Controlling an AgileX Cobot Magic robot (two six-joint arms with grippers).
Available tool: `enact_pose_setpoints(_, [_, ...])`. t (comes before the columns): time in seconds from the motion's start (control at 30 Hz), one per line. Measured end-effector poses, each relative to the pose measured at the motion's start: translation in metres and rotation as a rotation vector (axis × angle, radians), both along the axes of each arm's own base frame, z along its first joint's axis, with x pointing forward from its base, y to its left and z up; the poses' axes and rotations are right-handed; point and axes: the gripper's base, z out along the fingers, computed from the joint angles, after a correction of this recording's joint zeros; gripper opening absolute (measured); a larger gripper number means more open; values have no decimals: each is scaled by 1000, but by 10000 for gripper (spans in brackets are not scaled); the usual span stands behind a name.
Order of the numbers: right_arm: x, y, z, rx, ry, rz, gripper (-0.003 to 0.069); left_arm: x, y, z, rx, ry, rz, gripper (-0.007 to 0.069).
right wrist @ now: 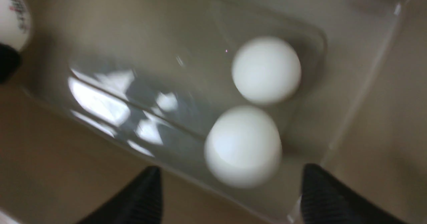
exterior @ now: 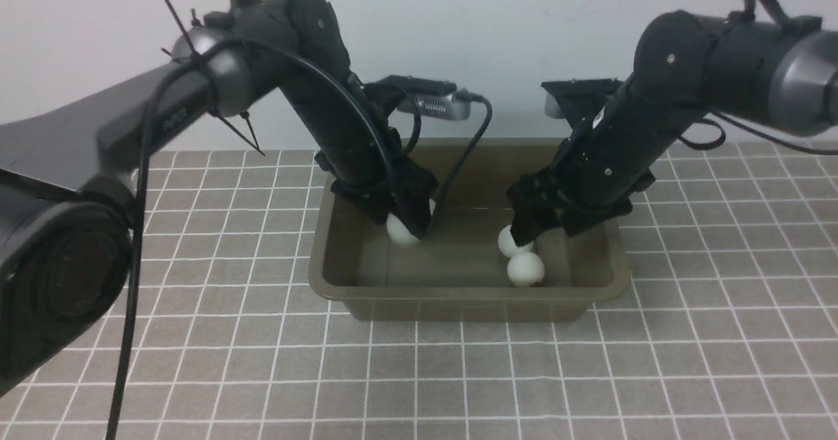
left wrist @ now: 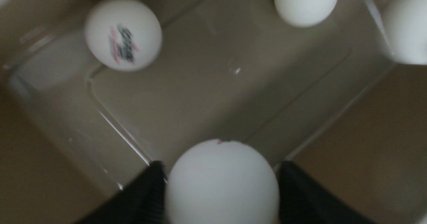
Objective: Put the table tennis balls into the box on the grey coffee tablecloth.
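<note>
The olive-brown box [exterior: 458, 302] sits on the grey coffee tablecloth [exterior: 196, 361]. My left gripper [exterior: 411, 228] reaches into the box's left half, its fingers open around a white table tennis ball [exterior: 400, 232]. In the left wrist view that ball [left wrist: 222, 184] fills the gap between both fingers [left wrist: 146, 194]. My right gripper [exterior: 524, 234] hangs open over the right half. Two balls lie just below it, one [exterior: 507, 241] at its tips and one [exterior: 525, 268] on the floor; the right wrist view shows this nearer ball [right wrist: 243, 145] and farther ball [right wrist: 266, 70] too.
In the left wrist view a ball with dark and pink print [left wrist: 122, 34] rests in a corner of the box floor [left wrist: 217, 84]. Both arms crowd the space above the box. A white wall stands behind the table.
</note>
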Motion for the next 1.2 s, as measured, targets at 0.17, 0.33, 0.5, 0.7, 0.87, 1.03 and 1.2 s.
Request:
enact_pose_setpoints(0.17, [-3, -18, 75, -147, -149, -7, 382, 13, 24, 61, 119, -206, 149, 593])
enact_pose_setpoints(0.33, [-50, -50, 179, -137, -423, -99, 59, -18, 70, 151, 122, -393, 308, 150])
enact_pose_setpoints(0.5, [-148, -96, 236, -77, -630, -200, -10, -91, 129, 189, 127, -392, 443, 2])
enact_pose_setpoints(0.7, [-258, -124, 192, 115, -915, -271, -12, -182, 152, 134, 153, -340, 475, -5])
enact_pose_setpoints(0.87, [-331, -143, 109, 298, -1308, -287, -13, -259, 163, 83, 34, -612, 526, -5])
enact_pose_setpoints(1.03, [-361, -151, 66, 332, -1508, -271, -13, -303, 170, 55, -49, -790, 559, -5])
enact_pose_setpoints(1.2, [-359, -151, 57, 289, -1477, -281, -13, -323, 172, 46, -88, -801, 586, -5])
